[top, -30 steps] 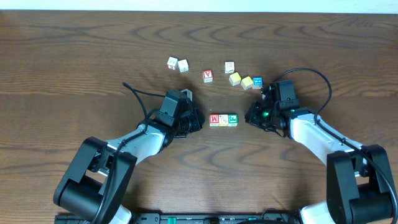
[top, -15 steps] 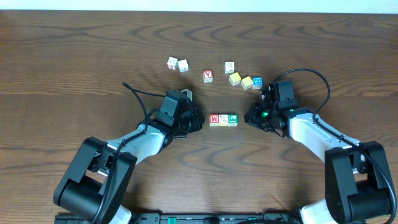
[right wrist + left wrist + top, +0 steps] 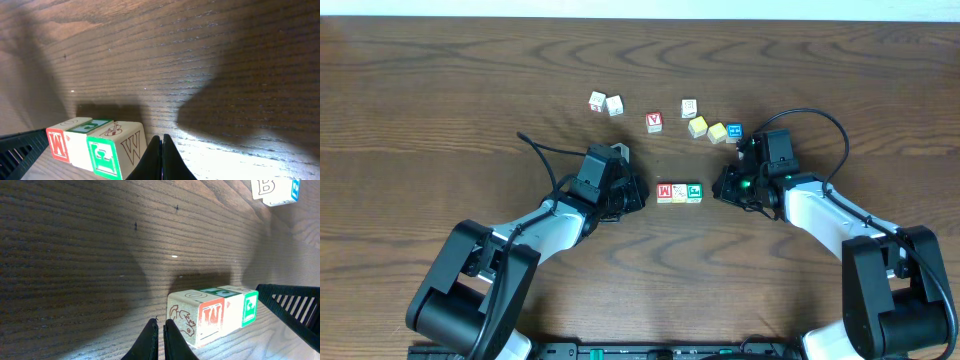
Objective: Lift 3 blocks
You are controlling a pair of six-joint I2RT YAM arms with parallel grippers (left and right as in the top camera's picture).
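Three blocks lie in a touching row on the table: the red "M" block (image 3: pixel 664 192), the cream block (image 3: pixel 679 193) and the green block (image 3: pixel 694 192). My left gripper (image 3: pixel 638 193) is shut and empty, low on the table just left of the red block (image 3: pixel 200 322); its tips (image 3: pixel 161 325) sit right beside that block's end face. My right gripper (image 3: pixel 720 187) is also shut and empty, just right of the green block (image 3: pixel 115 147), with its tips (image 3: pixel 161 140) close to the face marked "W". Whether either gripper touches the row, I cannot tell.
Loose blocks lie behind the row: two white ones (image 3: pixel 605 103), a red "V" block (image 3: pixel 654 122), a white one (image 3: pixel 689 108), two yellow ones (image 3: pixel 707 130) and a blue one (image 3: pixel 734 132). A "B" block (image 3: pixel 272 190) shows in the left wrist view's top corner.
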